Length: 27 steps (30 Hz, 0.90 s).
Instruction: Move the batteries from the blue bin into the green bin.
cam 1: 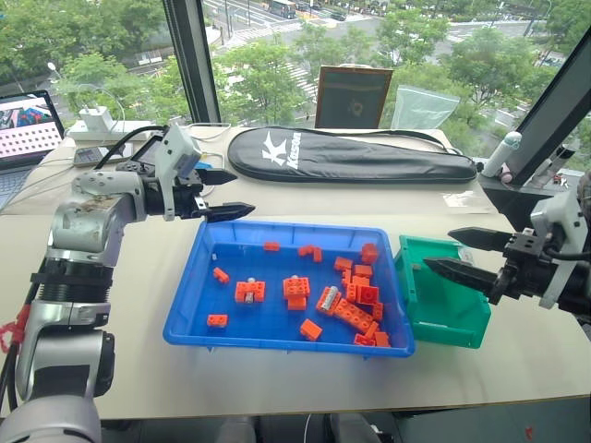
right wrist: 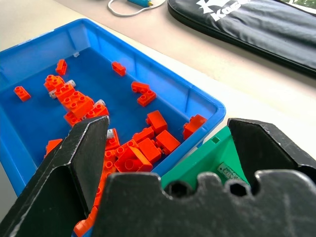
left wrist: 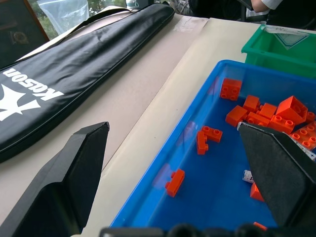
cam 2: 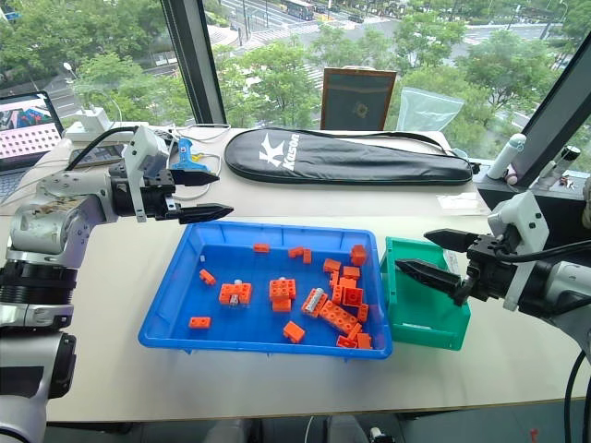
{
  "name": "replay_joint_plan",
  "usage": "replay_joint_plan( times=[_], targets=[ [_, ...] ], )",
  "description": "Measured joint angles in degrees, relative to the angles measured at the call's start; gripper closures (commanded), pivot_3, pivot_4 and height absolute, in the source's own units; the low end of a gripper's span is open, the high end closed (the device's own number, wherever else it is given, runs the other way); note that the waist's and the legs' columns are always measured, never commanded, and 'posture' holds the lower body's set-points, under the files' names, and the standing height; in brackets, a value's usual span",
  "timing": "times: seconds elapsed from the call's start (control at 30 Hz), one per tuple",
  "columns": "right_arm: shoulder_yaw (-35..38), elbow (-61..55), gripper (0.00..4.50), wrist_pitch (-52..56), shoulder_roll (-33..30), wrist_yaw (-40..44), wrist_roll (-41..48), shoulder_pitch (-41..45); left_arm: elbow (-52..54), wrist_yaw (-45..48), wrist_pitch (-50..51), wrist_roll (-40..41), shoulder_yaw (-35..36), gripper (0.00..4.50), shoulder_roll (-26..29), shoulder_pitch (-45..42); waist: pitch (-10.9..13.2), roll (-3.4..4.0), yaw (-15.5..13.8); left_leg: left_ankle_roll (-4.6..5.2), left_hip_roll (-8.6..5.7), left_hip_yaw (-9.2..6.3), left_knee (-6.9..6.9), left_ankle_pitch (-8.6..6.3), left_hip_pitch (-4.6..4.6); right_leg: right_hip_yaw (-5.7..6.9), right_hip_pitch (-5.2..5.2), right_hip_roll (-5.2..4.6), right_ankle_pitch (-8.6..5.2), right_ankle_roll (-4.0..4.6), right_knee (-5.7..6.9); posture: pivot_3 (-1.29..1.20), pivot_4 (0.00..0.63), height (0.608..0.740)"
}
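The blue bin (cam 1: 242, 261) lies mid-table with many orange bricks in it. A few silver batteries lie among the bricks: one (cam 1: 326, 299) beside the brick heap, and two that lie partly under bricks (cam 1: 249, 281) (cam 1: 294, 278). The green bin (cam 1: 450, 312) stands against the blue bin's right side, and I see nothing in it. My left gripper (cam 1: 245, 191) hovers open and empty over the blue bin's far left corner. My right gripper (cam 1: 438, 249) hangs open and empty above the green bin, pointing toward the blue one.
A black racket bag (cam 1: 351, 152) lies behind the bins. A laptop (cam 1: 28, 125) and a white charger with cables (cam 1: 97, 120) sit at the far left. A framed board (cam 1: 353, 97) leans on the window. Bare table surrounds the bins in front.
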<state>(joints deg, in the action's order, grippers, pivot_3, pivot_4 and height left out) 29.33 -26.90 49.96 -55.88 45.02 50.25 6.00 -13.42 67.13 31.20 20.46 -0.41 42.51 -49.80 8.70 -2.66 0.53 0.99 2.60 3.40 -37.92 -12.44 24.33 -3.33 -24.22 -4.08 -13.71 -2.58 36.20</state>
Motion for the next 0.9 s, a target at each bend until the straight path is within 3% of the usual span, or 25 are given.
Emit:
replay_joint_plan(
  times=[0.1, 0.23, 0.4, 0.6, 0.9],
  targets=[
    [-0.1, -0.9, 0.03, 0.5, -1.2, 0.0, 0.0, -0.1, -0.4, 2.4, 2.2, 0.9, -0.6, 0.00, 0.2, -1.1, 0.0, 0.01, 0.0, 0.00, -0.01, 0.00, -0.04, 0.00, 0.05, 0.00, -0.05, 0.00, 0.00, 0.00, 0.04, 0.00, 0.150, 0.740],
    [-3.5, -6.2, 0.03, 3.3, -8.2, 0.9, 2.0, 4.0, 4.0, 12.6, 6.1, 3.8, -4.6, 0.00, 3.2, -3.6, 0.0, 0.04, 0.3, 0.00, 0.05, 0.00, -0.05, 0.00, 0.01, 0.00, -0.04, 0.05, 0.00, 0.00, 0.03, 0.00, 0.150, 0.740],
    [-15.1, -8.7, 0.03, 4.7, -12.3, 1.3, -0.6, 8.4, 9.6, 18.2, 7.2, 4.6, -8.5, 0.00, 4.5, -2.9, 0.0, 0.04, 0.2, 0.00, 0.10, 0.00, -0.12, 0.00, 0.00, -0.02, -0.03, 0.11, 0.01, 0.05, 0.07, 0.00, 0.150, 0.740],
    [-30.8, -12.2, 0.03, 6.1, -6.1, -2.7, -4.9, 12.3, 16.5, 19.4, 9.0, 6.8, -8.9, 0.00, 5.2, 0.0, 0.0, 0.04, 0.3, 0.01, 0.11, -0.02, -0.19, 0.00, 0.06, -0.06, -0.09, 0.15, 0.01, 0.05, 0.11, 0.00, 0.150, 0.740],
    [-43.4, -4.1, 0.03, 8.2, 4.2, -6.2, -14.1, 25.0, 21.0, 22.5, 6.0, 6.8, -9.6, 0.00, 8.9, 5.9, 0.0, 0.05, 0.3, 0.01, 0.21, -0.01, -0.50, 0.00, -0.01, -0.11, -0.14, 0.28, -0.04, 0.14, 0.58, 0.00, 0.150, 0.740]
  ],
)
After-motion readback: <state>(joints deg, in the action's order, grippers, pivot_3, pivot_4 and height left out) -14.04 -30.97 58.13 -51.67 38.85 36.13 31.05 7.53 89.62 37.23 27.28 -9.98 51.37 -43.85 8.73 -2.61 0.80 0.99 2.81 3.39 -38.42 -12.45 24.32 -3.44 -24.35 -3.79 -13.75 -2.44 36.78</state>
